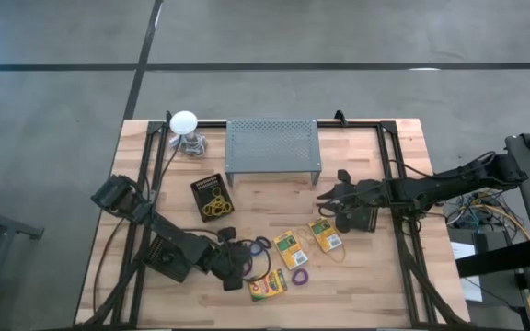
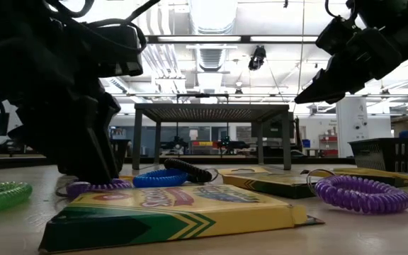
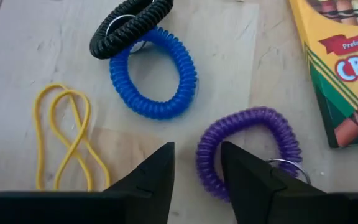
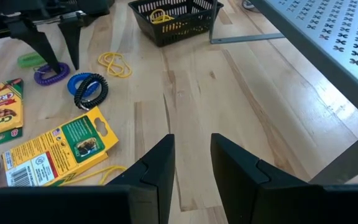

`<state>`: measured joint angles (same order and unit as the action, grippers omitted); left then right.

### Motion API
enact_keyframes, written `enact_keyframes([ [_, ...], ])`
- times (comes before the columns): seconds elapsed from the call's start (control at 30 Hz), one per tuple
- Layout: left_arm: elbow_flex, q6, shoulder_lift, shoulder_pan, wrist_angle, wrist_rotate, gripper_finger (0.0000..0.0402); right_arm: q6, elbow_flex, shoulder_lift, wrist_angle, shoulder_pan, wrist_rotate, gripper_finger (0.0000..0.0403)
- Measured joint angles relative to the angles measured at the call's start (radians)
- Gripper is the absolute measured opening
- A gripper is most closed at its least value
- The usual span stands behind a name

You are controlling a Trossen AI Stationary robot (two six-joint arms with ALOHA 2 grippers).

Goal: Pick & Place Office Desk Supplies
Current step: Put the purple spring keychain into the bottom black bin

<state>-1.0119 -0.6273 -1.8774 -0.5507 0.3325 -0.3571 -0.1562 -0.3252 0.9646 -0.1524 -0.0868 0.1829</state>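
Note:
My left gripper [image 3: 197, 171] stands open, pointing steeply down at a purple coil loop [image 3: 247, 118] on the table. One finger [image 3: 244, 168] is over the loop's hole and the other [image 3: 157, 168] is outside it, so the loop's near side lies between them. Beside it lie a blue loop [image 3: 185, 68], a black loop [image 3: 132, 28], yellow rubber bands [image 3: 70, 92] and a crayon box [image 3: 340, 68]. My right gripper [image 4: 191, 155] hangs open above bare table, right of the middle, holding nothing. A second purple loop [image 1: 299, 276] lies near the front. My left gripper straddles the purple loop's side [image 3: 207, 155] from above, one finger inside the ring and one outside. Whether the fingers touch the coil cannot be told. The loop lies flat on the table.
A grey perforated stand [image 1: 272, 145] is at the back, with a white ball-topped object [image 1: 184, 124] to its left. A black basket [image 1: 212, 196] holds rubber bands. Two more crayon boxes [image 1: 290, 248] [image 1: 324, 234] lie mid-table. A green loop [image 2: 2, 195] lies near the left gripper.

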Motion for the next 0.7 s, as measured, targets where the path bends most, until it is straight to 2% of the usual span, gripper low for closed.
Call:
enact_keyframes([
  [0.23, 0.000, -0.020, -0.008, 0.000, -0.005, 0.013, 0.0114, 0.000, 0.000, 0.000, 0.000, 0.000, 0.000, 0.0100],
  [0.47, 0.000, -0.144, -0.006, 0.002, -0.011, 0.018, 0.0017, 0.000, 0.000, 0.000, -0.001, 0.000, 0.000, 0.0100],
  [0.57, -0.001, -0.214, 0.001, 0.003, 0.002, -0.004, 0.0015, 0.000, 0.000, 0.000, -0.001, 0.000, 0.000, 0.0100],
  [0.7, -0.025, -0.224, 0.045, 0.003, 0.033, -0.036, 0.0012, 0.000, 0.000, 0.000, -0.001, 0.000, 0.000, 0.0100],
])
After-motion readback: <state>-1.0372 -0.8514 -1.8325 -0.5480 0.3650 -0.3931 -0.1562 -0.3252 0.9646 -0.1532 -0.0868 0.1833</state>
